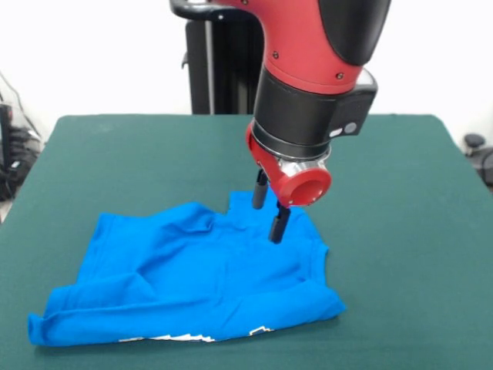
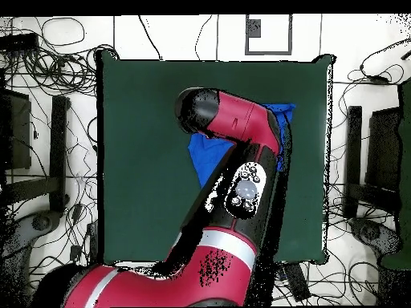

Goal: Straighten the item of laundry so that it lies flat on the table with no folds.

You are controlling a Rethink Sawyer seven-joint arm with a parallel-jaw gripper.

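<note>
The arm comes down steeply over the middle of the table, its thick black wrist tilted so the red end cap faces the camera. The gripper hangs below the wrist with its two black fingers pointing down and set apart, nothing between them. Their tips appear at the shirt's far edge, just by the collar area, but they hover well above the cloth.

The shirt spreads out from beneath the gripper toward the camera and to the picture's left. It lies crumpled, with ridges across its middle and its near edge folded over, where a strip of white print shows.

In the overhead view the arm bends over the table and covers most of the shirt; only blue patches show beside the elbow, and the gripper itself is hidden.
</note>
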